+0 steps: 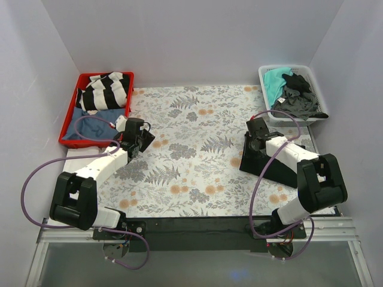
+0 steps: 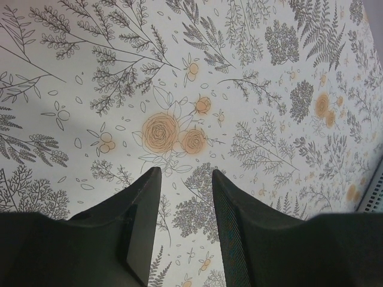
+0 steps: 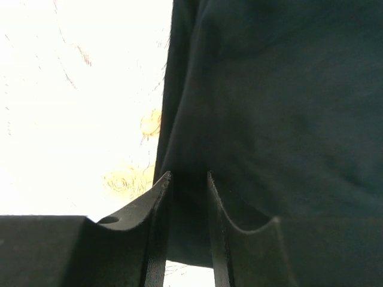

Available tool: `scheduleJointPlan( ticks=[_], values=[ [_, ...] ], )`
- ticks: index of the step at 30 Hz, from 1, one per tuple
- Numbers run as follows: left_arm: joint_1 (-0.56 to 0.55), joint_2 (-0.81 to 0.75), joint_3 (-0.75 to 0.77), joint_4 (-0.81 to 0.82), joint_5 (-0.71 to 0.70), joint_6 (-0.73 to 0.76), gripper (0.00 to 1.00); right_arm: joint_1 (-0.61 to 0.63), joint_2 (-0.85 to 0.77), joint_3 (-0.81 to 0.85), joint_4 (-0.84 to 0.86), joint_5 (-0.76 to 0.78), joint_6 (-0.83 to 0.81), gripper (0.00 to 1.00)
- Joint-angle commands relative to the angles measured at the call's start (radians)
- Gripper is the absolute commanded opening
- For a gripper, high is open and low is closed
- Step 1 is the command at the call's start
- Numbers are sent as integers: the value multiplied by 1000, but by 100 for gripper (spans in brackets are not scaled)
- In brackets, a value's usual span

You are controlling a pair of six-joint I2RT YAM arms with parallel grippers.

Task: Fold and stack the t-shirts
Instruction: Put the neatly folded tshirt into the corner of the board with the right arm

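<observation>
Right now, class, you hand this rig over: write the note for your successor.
Left gripper: open, empty, above the table.
Right gripper: jaws apart at the edge of the black t-shirt, no clear grip. That shirt lies on the table's right side.
Teal t-shirt and dark grey t-shirt sit crumpled in the white bin.
Striped garment and blue garment lie in the red bin, perhaps done.
To do: fold black, then the other two, stack.

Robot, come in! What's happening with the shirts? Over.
Left end effector open over the tablecloth. Right end effector at black t-shirt edge, grip unclear. Red bin, white bin at far corners.
</observation>
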Motion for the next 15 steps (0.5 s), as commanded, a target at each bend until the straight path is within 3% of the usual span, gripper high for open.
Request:
scheduleJointPlan(
  ticks=[1,15],
  values=[
    [-4,-19,-9,-2,-26,10,38,16,37,-39,6,-29,27,34],
    [-4,-35,-23,0,-32,5,38,-68,138,5,-355,285,-32,36]
  ],
)
